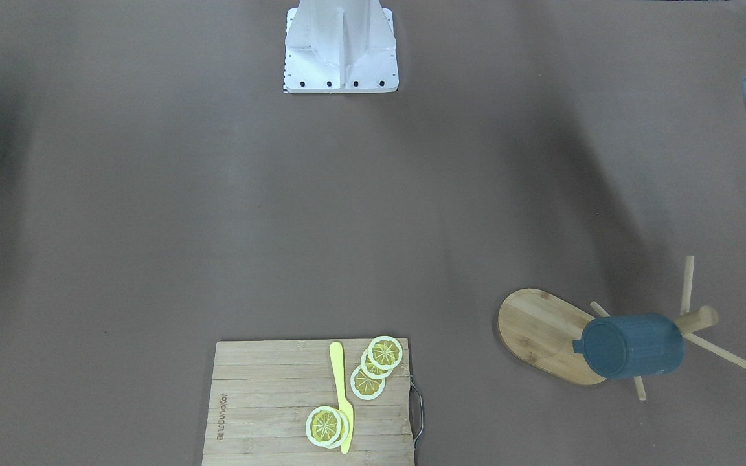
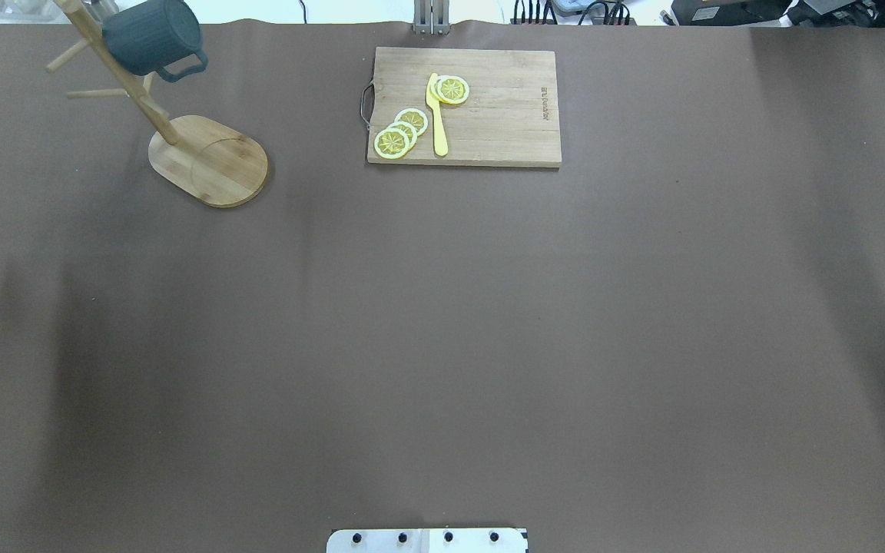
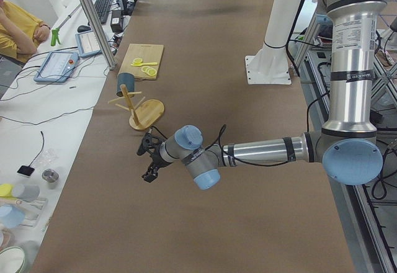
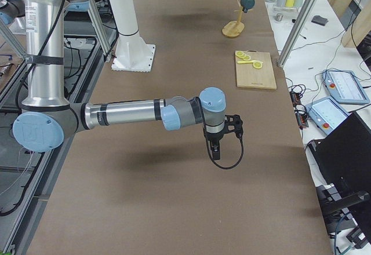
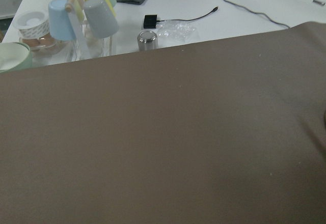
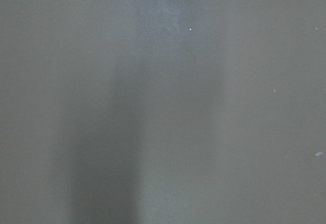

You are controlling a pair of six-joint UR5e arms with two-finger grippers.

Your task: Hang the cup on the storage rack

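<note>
The dark blue-grey ribbed cup (image 1: 632, 346) sits over a peg of the bamboo storage rack (image 1: 538, 330), mouth toward the post. Both also show in the overhead view, cup (image 2: 152, 34) and rack (image 2: 212, 161), at the far left corner. My left gripper (image 3: 149, 161) hangs above the table some way short of the rack, apart from it. My right gripper (image 4: 215, 149) hangs over bare table, far from the rack (image 4: 233, 31). Each gripper shows only in a side view, and is open. Neither wrist view shows fingers.
A rectangular bamboo cutting board (image 2: 488, 115) with lemon slices (image 2: 400, 134) and a yellow knife (image 2: 437, 115) lies at the far middle. A side bench with coloured cups (image 5: 76, 15) stands past the table's far edge. The robot's base (image 1: 340, 48) stands at the near edge.
</note>
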